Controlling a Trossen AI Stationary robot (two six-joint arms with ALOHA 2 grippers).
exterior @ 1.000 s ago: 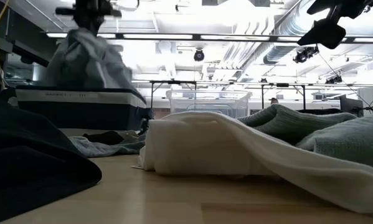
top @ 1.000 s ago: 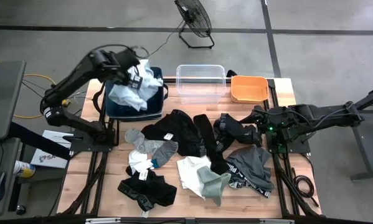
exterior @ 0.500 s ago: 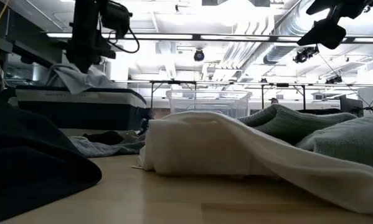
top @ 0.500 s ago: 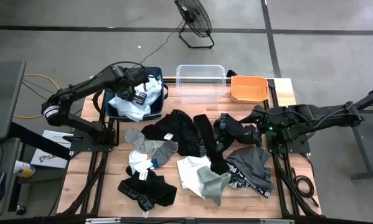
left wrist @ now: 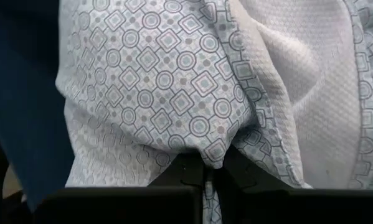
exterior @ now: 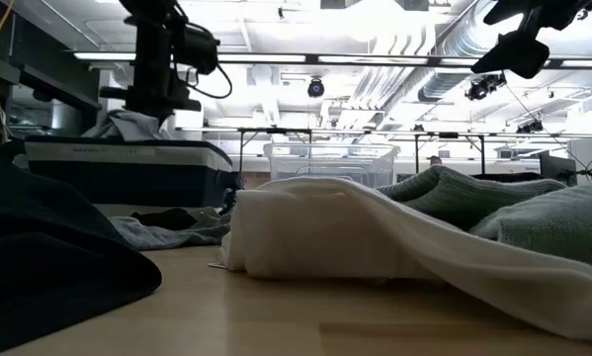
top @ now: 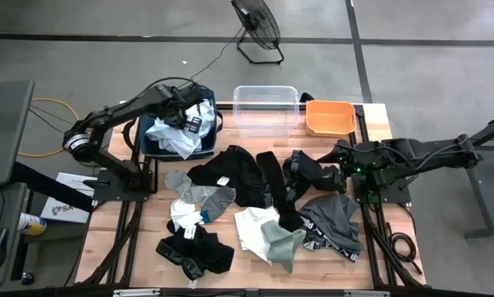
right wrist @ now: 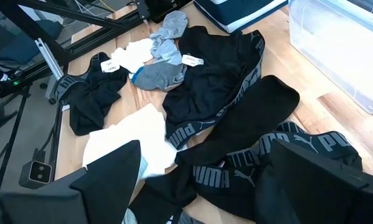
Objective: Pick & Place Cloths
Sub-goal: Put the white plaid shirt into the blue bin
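Now, from above, the left gripper (top: 189,124) has come down from its raised carry into the navy bin (top: 148,145), its fingers still pinched on the pale patterned shirt (top: 168,132), so only the release remains; the right gripper (top: 339,155) waits spread wide beside the black cloths (top: 245,175). Level across the table, the arm stands inside the bin's walls (exterior: 118,166), with free room only upward. At the left wrist, the patterned shirt fills the view, caught between the fingers (left wrist: 195,180).

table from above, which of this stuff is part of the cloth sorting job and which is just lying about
Part of the job:
- pale patterned cloth, pinched by the left gripper over the navy bin
- black garments
- grey socks
- white cloth
- grey shorts
- right gripper, open, waiting

Lying about:
- clear tub
- orange tub
- floor fan
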